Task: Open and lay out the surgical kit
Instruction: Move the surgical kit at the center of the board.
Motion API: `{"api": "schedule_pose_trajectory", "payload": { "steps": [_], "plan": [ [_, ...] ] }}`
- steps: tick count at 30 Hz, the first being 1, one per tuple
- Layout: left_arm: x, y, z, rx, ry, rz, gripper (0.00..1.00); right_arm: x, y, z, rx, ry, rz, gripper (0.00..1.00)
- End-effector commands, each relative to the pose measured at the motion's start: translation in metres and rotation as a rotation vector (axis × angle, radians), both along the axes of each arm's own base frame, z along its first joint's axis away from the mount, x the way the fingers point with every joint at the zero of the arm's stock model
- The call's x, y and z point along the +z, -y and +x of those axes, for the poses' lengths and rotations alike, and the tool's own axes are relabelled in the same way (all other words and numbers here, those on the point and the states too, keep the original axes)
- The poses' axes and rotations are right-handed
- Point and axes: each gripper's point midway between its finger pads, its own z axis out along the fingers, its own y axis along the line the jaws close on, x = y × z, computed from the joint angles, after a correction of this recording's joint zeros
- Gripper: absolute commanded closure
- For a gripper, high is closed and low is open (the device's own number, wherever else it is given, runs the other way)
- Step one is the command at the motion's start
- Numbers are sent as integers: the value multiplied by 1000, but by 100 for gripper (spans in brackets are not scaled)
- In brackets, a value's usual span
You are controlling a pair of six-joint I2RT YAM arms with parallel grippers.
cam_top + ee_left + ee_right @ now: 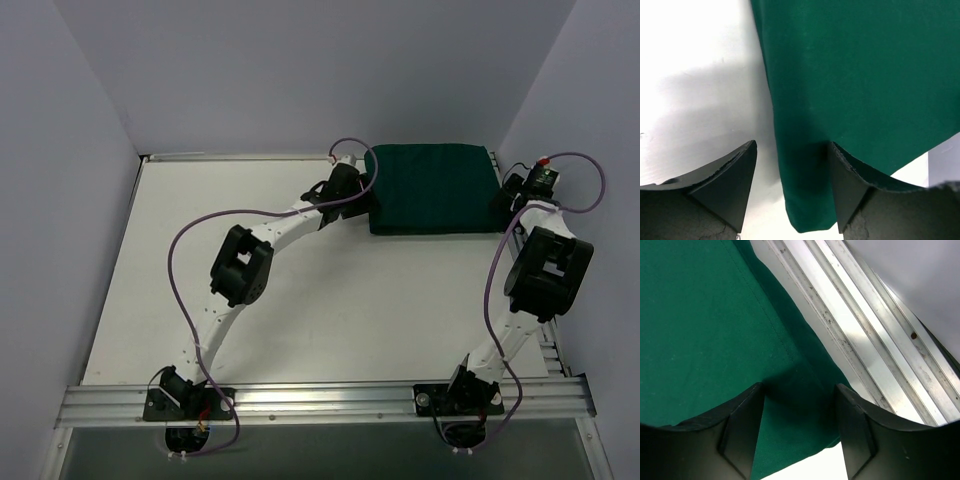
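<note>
Left gripper (pixel 792 150) is held wide open, nothing gripped, at the 9 o'clock edge of the surgical kit (pixel 432 188); right gripper (pixel 799 389) likewise open and empty at 3 o'clock. Kit is sat at 1 o'clock on tabletop (pixel 330 320), fully wrapped, long axis 9-to-3. Unwrapping judged barely begun; a cloth fold must be pinched next.
</note>
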Motion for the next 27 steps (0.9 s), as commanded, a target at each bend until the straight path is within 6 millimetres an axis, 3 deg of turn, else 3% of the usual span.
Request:
{"api": "schedule_pose_trajectory", "payload": {
  "steps": [1,10,17,22,27],
  "plan": [
    [17,19,4,-35,39,-72,33,14,5,13,31,55,-8,48],
    [21,28,-9,-70,8,-143,33,11,4,12,47,55,-2,56],
    [29,30,-13,-73,10,-182,24,6,4,10,45,51,8,63],
    [22,34,-18,-87,-11,-175,25,4,2,10,48,53,17,69],
    [13,38,-24,-104,-36,-173,33,3,1,9,52,53,20,76]
  ]
}}
